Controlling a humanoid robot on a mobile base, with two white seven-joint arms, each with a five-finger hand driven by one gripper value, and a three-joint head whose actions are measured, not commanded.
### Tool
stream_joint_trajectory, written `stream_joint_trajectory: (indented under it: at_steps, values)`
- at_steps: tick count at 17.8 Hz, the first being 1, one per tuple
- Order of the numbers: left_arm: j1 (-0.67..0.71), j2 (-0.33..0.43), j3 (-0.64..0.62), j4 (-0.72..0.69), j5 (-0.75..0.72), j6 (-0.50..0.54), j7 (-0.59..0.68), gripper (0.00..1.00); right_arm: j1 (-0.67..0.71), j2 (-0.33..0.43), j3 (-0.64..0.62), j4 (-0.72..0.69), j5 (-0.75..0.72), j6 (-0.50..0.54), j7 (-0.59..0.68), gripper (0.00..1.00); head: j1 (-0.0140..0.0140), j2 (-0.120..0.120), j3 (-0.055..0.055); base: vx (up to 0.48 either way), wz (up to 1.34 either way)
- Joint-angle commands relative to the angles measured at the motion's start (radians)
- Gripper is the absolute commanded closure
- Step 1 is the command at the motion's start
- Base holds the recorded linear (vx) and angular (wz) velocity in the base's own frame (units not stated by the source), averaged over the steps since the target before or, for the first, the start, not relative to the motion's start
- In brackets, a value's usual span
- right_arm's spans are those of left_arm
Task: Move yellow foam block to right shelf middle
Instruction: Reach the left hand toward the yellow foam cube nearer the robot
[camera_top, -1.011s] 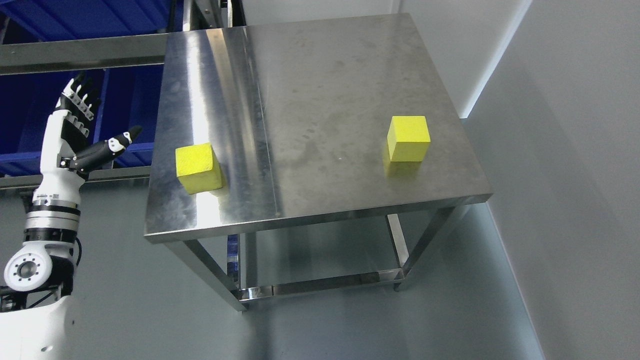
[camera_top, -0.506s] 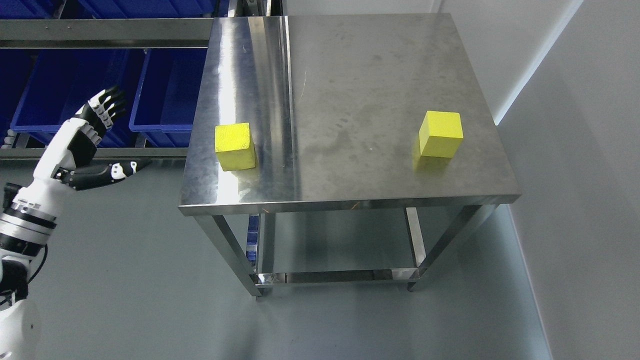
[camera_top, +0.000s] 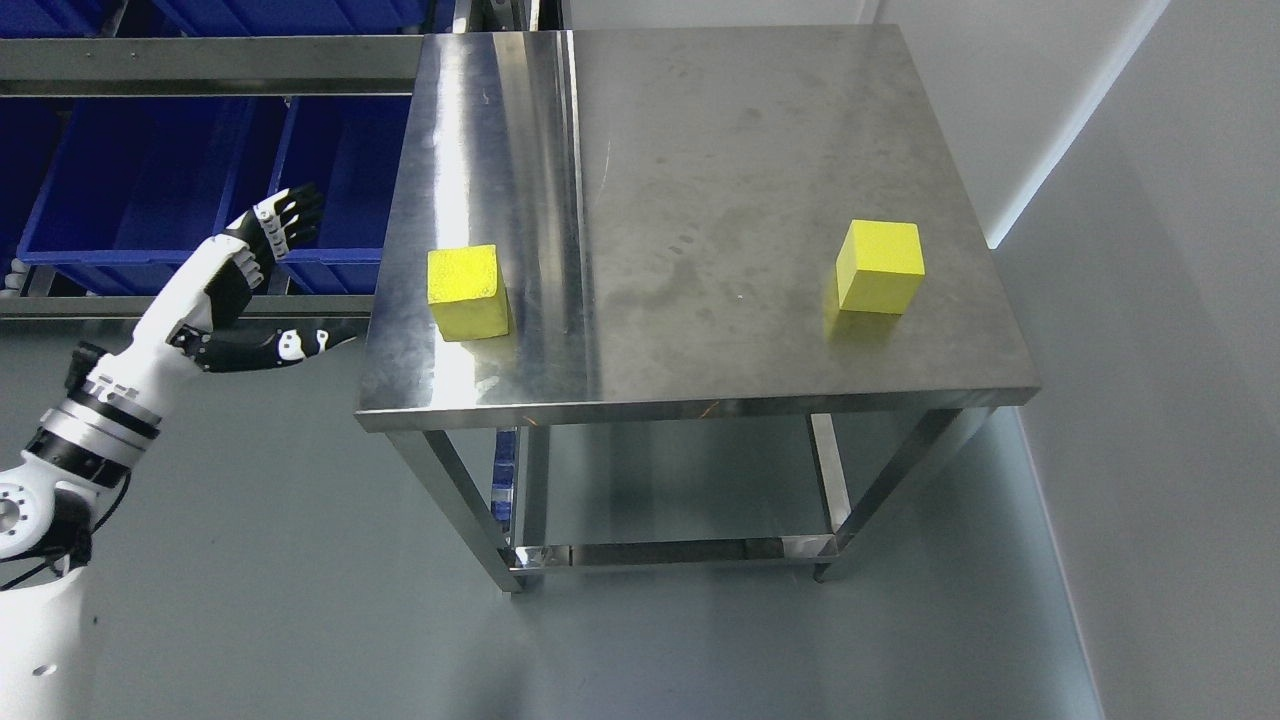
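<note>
The left arm comes in from the lower left corner and reaches up and rightward, white-shelled with black joints. Its left hand (camera_top: 255, 290) hangs in the air off the left edge of the square stainless-steel tabletop (camera_top: 700, 150), not touching it. The hand is spread wide and holds nothing: the four black fingers (camera_top: 285, 215) point up and to the right, close together, while the thumb (camera_top: 290, 345) juts out sideways toward the tabletop's edge, well apart from the fingers. No right arm shows.

Two yellow foam blocks stand on the tabletop, both cube-shaped and each flat on one face. The near yellow foam block (camera_top: 466, 291) sits just to the right of the hand, a little way in from the tabletop's left edge, roughly level with the gap between fingers and thumb. The far yellow foam block (camera_top: 880, 265) sits well away to the hand's right, near the tabletop's opposite edge. The two are well apart from each other, with bare, smudged steel between them.

Behind and above the hand runs a grey metal rack (camera_top: 200, 60) holding blue plastic bins (camera_top: 150, 190); at least two show side by side, and the fingers overlap the front of one of them in this view. Below the hand lies the plain grey floor (camera_top: 250, 550).
</note>
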Motion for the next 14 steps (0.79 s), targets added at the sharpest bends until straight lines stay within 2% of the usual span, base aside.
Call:
stream_joint_trajectory:
  at_steps: [1, 7, 14]
  values:
    - [-0.114, -0.014, -0.189, 0.164, -0.025, 0.01, -0.002, 0.03, -0.002, -0.017, 0.0, -0.017, 0.0, 0.001, 0.0, 0.0, 0.0, 0.0, 0.0, 0.001, 0.02]
    - [-0.143, -0.065, -0.292, 0.187, -0.025, 0.036, -0.016, 0.03, -0.001, -0.017, 0.0, -0.017, 0.0, 0.001, 0.0, 0.0, 0.0, 0.0, 0.0, 0.003, 0.01]
    - [-0.237, -0.106, -0.305, 0.35, -0.066, 0.044, -0.028, 0.05, -0.001, -0.017, 0.0, -0.017, 0.0, 0.001, 0.0, 0.0, 0.0, 0.0, 0.0, 0.0, 0.0]
